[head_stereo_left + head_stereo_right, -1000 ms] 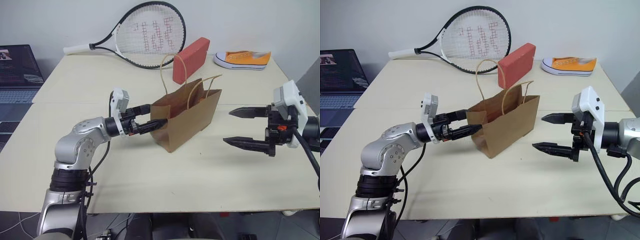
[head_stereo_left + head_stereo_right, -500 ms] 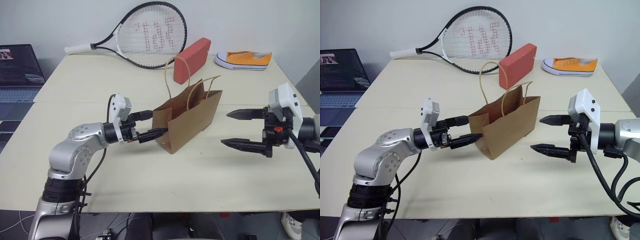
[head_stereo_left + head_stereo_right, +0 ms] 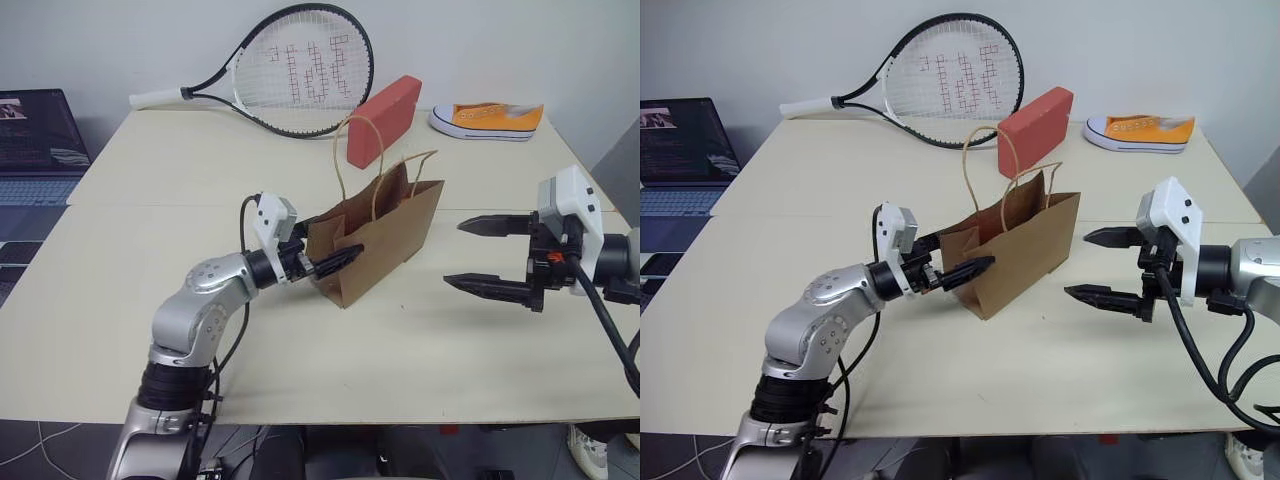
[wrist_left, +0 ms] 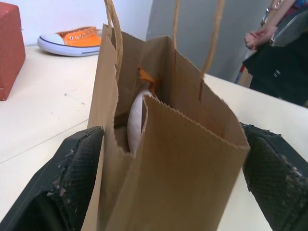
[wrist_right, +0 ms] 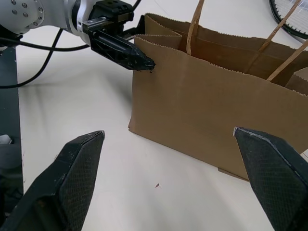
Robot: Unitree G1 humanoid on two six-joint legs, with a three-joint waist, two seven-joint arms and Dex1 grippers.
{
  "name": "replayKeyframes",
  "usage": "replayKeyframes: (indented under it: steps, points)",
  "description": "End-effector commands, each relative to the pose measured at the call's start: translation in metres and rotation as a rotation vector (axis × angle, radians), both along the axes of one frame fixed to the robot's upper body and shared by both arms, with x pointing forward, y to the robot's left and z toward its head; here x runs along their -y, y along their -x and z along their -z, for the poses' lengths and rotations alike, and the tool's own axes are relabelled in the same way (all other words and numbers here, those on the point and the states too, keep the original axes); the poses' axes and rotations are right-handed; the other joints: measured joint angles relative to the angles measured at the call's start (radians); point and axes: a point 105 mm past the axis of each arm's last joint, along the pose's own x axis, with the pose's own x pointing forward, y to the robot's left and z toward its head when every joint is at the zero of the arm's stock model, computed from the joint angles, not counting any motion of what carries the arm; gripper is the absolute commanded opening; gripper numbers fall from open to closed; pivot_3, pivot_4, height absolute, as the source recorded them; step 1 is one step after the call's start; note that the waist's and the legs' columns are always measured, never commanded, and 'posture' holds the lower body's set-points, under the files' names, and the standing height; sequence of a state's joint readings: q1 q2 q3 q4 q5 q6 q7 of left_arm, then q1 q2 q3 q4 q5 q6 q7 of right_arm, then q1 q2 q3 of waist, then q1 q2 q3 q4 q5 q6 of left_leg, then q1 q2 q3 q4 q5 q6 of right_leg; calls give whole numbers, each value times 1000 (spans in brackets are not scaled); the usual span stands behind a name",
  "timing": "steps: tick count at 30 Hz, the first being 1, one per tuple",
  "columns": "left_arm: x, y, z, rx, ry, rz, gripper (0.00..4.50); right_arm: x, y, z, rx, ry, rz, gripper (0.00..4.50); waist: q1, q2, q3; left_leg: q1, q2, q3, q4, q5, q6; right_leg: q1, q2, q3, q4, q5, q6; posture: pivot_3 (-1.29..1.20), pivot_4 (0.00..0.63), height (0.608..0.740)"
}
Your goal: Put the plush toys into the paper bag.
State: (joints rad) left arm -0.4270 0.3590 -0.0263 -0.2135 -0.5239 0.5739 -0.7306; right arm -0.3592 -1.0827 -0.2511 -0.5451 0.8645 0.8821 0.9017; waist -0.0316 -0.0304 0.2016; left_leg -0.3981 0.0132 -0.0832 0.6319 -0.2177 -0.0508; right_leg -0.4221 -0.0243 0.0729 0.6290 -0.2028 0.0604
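Note:
The brown paper bag (image 3: 385, 235) stands upright mid-table with its twine handles raised. In the left wrist view a white plush toy (image 4: 136, 120) and a scrap of orange plush (image 4: 144, 76) show inside its mouth. My left gripper (image 3: 335, 245) is open and straddles the bag's narrow near end. One finger (image 3: 345, 256) lies along the front face, the other goes behind the end fold. My right gripper (image 3: 455, 254) hovers open to the right of the bag, pointing at it and apart from it, with nothing between its fingers.
A tennis racket (image 3: 290, 65), a red block (image 3: 382, 118) and an orange sneaker (image 3: 487, 118) lie at the back of the table (image 3: 300, 350). A laptop (image 3: 35, 130) sits off to the left. A person (image 4: 279, 53) stands beyond the table's right side.
My left gripper has swung right and slightly down, so its front finger now reaches along the bag's front face. The right gripper has stayed where it was.

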Motion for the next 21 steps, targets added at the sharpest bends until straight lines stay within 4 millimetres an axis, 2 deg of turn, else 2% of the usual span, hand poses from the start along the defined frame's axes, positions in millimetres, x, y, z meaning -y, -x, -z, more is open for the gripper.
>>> replayKeyframes:
  steps: [1, 4, 15, 18, 21]
  points:
    - [5, 6, -5, 46, 17, 20, 4257, 0, 0, -6, 52, -1, 11, 4500, 0, 0, 0, 0, 0, 0, 0, 0, 0, 0, 0, 0, 0, 0, 0, 0, 150, 740]
    - [5, 8, -3, 38, 13, 33, 3525, 1, 0, -6, 65, 3, 20, 4500, 0, 0, 0, 0, 0, 0, 0, 0, 0, 0, 0, 0, 0, 0, 0, 0, 150, 740]
    - [-1, 1, 8, 18, -9, 46, 140, -3, 2, -7, 141, -18, 5, 4500, 1, 0, 0, 0, 0, 0, 0, 0, 0, 0, 0, 0, 0, 0, 0, 0, 150, 740]
    - [-4, -1, 10, 24, -21, 51, 8, -2, 3, -7, 155, -20, 8, 4500, 0, 0, 0, 0, 0, 0, 0, 0, 0, 0, 0, 0, 0, 0, 0, 0, 150, 740]
    - [-8, -2, 1, 25, 2, 120, 8, 2, 6, -7, 170, -18, 16, 4500, 1, 0, 0, 0, 0, 0, 0, 0, 0, 0, 0, 0, 0, 0, 0, 0, 150, 740]
